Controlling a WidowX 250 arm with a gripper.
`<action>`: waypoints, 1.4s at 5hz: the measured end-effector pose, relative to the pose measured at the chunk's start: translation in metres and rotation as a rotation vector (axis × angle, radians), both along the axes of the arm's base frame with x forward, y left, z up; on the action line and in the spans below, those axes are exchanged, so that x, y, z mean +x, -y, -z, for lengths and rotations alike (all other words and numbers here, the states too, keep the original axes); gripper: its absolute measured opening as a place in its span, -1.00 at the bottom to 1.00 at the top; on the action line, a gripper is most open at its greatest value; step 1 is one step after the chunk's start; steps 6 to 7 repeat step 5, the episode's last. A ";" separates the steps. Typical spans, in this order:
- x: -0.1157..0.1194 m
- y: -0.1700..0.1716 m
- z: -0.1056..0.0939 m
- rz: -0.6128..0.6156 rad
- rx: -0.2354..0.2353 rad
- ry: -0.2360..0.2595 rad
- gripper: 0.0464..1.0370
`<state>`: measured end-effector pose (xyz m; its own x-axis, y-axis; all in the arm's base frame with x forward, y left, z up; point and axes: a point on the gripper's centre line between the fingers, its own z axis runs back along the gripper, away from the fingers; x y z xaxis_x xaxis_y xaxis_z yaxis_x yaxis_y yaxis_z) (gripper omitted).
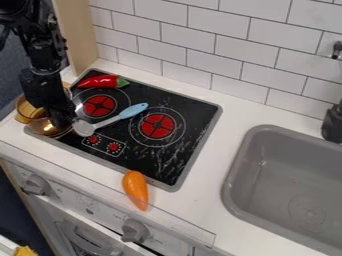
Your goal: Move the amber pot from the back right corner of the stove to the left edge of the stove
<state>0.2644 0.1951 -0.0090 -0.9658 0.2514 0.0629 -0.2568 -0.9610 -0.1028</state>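
The black gripper is at the left end of the stove, low over a shiny see-through amber pot. Close to its right lies a spoon with a light blue handle and a pale grey head, slanting across the cooktop between two burners. The spoon's head is right beside the gripper; whether they touch is hard to tell. A red chili pepper with a green stem end lies at the stove's back left. An orange carrot-like vegetable lies across the front edge of the stove and counter.
The black cooktop has red burner marks. A grey sink is set into the white counter on the right, with a black faucet part behind it. A wooden post stands at back left, and a clear ledge with knobs runs along the front.
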 end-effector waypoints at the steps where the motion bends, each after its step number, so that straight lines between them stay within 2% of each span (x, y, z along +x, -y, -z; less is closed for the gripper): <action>1: 0.001 0.002 0.001 0.012 -0.005 0.002 0.07; 2: 0.003 0.011 0.001 0.046 -0.019 -0.007 0.69; 3: 0.008 0.017 -0.013 0.067 -0.018 0.030 0.96; 4: 0.012 0.020 -0.034 0.063 0.001 0.075 0.95; 5: 0.013 0.025 -0.059 0.049 0.041 0.132 0.94; 7: 0.013 0.025 -0.059 0.049 0.041 0.132 0.94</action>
